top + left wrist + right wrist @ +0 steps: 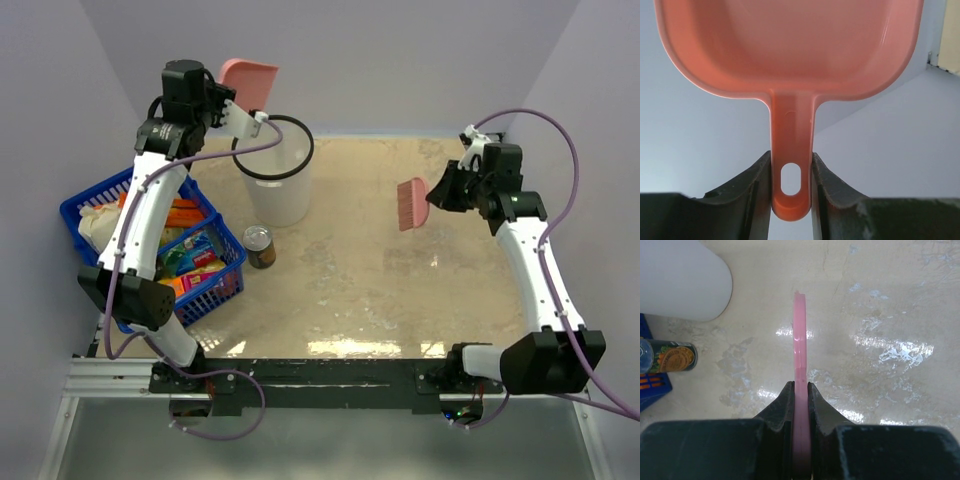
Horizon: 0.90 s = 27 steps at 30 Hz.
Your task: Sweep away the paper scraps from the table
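Observation:
My left gripper (240, 112) is shut on the handle of the pink dustpan (250, 82) and holds it high, above the far left rim of the white bin (277, 185). In the left wrist view the dustpan (790, 45) faces the wall, its handle between my fingers (757, 192). My right gripper (440, 190) is shut on a pink brush (412, 204), held over the right part of the beige table (370, 280). The brush shows edge-on in the right wrist view (799, 350). No paper scraps show on the table in any view.
The white bin, with a black ring at its rim, stands at the back left. A tin can (260, 246) stands in front of it. A blue basket (150, 250) of groceries sits at the left edge. The metal front rail (330, 375) runs along the near edge.

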Each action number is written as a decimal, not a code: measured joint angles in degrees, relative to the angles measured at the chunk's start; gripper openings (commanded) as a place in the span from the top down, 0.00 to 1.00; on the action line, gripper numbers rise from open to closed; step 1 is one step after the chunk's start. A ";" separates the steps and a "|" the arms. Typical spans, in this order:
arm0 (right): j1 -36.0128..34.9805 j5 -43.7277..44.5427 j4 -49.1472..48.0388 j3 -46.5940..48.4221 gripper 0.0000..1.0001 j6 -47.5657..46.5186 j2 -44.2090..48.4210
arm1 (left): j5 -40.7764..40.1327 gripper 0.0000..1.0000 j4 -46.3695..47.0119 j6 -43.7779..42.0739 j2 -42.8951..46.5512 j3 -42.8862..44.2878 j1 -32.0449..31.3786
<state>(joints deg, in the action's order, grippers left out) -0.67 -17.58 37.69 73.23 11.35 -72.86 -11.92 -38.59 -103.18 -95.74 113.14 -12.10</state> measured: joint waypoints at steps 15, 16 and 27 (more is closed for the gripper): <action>0.09 0.39 0.24 -0.26 1.00 -2.32 0.61 | 3.58 1.00 1.36 31.17 2.73 2.38 -4.98; 0.09 0.59 0.39 -0.02 1.00 -2.60 0.44 | 5.73 1.00 -0.59 34.38 2.95 3.58 -6.88; 0.31 4.83 1.73 3.76 1.00 -6.82 -0.33 | 28.57 1.00 -17.90 54.62 3.39 1.25 -23.21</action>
<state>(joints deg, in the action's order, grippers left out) -0.36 -12.75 39.42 76.99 4.54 -73.19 16.64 -56.49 -48.56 -92.36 114.39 -35.31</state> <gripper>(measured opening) 0.102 0.355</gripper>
